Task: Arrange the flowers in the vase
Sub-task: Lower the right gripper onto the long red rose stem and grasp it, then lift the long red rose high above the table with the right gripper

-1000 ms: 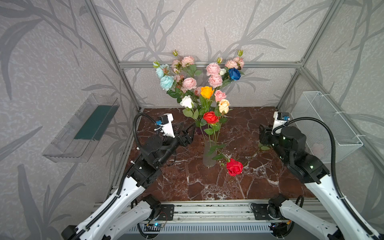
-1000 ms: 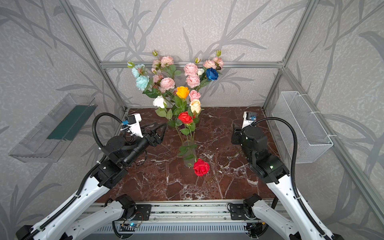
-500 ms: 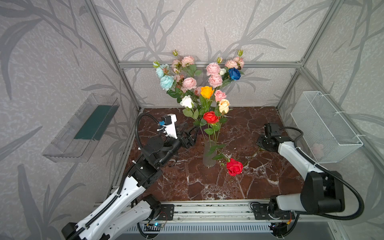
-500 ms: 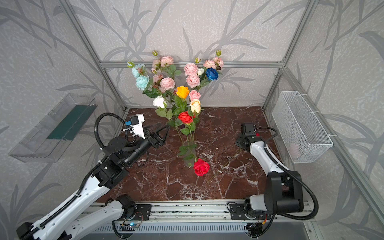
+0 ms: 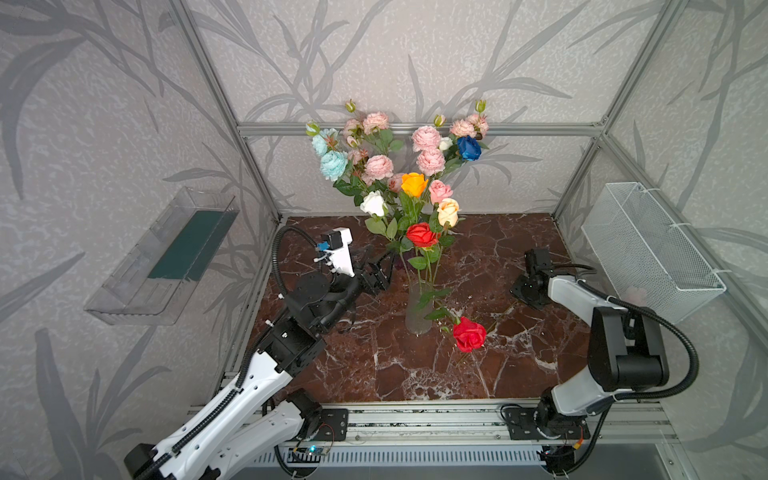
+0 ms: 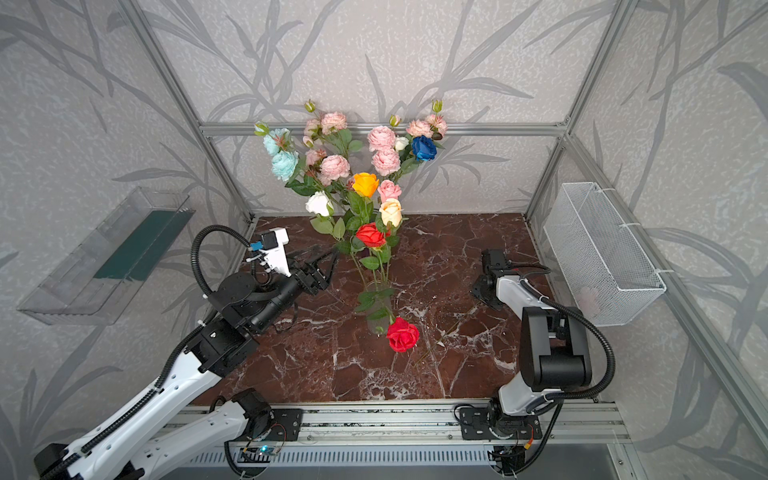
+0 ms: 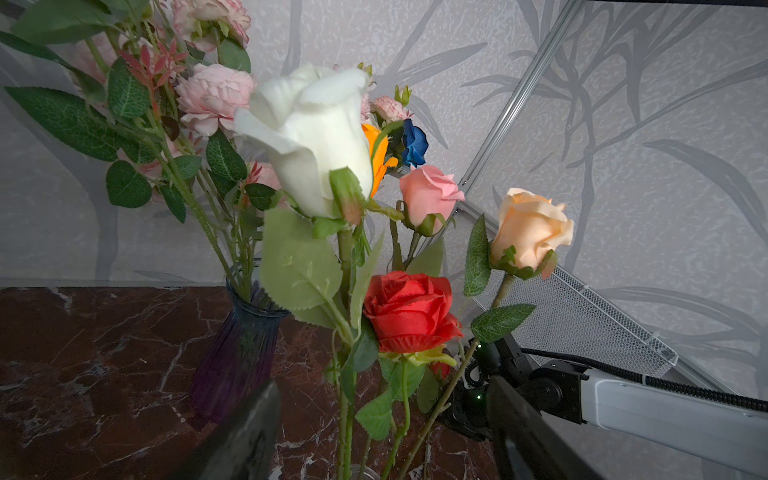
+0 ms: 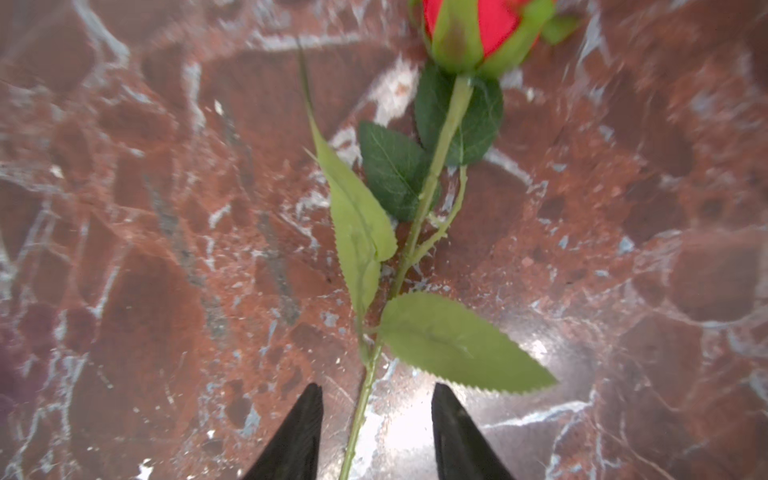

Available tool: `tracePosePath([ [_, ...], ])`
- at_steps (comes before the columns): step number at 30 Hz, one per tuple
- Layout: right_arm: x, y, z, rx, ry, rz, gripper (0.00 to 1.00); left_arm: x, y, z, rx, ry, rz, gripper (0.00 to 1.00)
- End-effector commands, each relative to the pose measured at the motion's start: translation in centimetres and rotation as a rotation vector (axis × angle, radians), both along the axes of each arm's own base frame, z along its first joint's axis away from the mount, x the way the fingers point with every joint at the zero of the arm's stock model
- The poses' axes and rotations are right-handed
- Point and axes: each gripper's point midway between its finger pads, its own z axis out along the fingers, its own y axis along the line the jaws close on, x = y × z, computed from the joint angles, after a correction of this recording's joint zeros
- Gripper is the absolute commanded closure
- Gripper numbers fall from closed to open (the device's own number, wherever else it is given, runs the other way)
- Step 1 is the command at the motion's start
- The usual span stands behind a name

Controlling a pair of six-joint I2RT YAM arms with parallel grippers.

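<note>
A clear vase (image 5: 417, 309) (image 6: 378, 309) stands mid-table with white, orange, pink, cream and red roses (image 5: 422, 235) upright in it. Behind it a purple vase (image 7: 239, 345) holds frilly pink and turquoise flowers (image 5: 376, 166). One red rose (image 5: 469, 334) (image 6: 402, 334) lies on the marble, its stem running left. My right gripper (image 5: 520, 296) (image 8: 376, 399) is low over the table and open, its fingers either side of that stem (image 8: 361, 411) without touching it. My left gripper (image 5: 380, 270) (image 7: 386, 415) hangs open just left of the upright stems.
A white wire basket (image 5: 648, 249) hangs on the right wall and a clear plastic tray (image 5: 166, 257) on the left wall. The brown marble table (image 5: 374, 365) ends at a metal rail (image 5: 415, 419) in front. Frame posts stand at the back corners.
My right arm has swung down from high near the camera to the table, bringing its gripper over the lying rose's stem by its leaves, jaws slightly narrower. The left arm has barely moved.
</note>
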Motion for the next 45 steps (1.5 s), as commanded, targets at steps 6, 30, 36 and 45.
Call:
tracePosePath([
  [6,1.0,1.2,-2.3,0.076,0.067,0.029,0.70,0.3,0.2,-0.6,0.012,0.009,0.023,0.21],
  [30,2.8,4.1,5.1,0.199,-0.214,0.121,1.00,0.4,0.3,-0.7,0.025,0.005,0.032,0.21],
  [36,2.9,5.8,13.6,0.153,-0.464,0.222,1.00,0.2,0.7,-0.2,0.038,-0.017,0.045,0.21],
  [45,-0.5,9.9,31.4,-0.071,-0.886,0.423,1.00,-1.2,0.6,1.6,0.077,-0.085,-0.006,0.21],
])
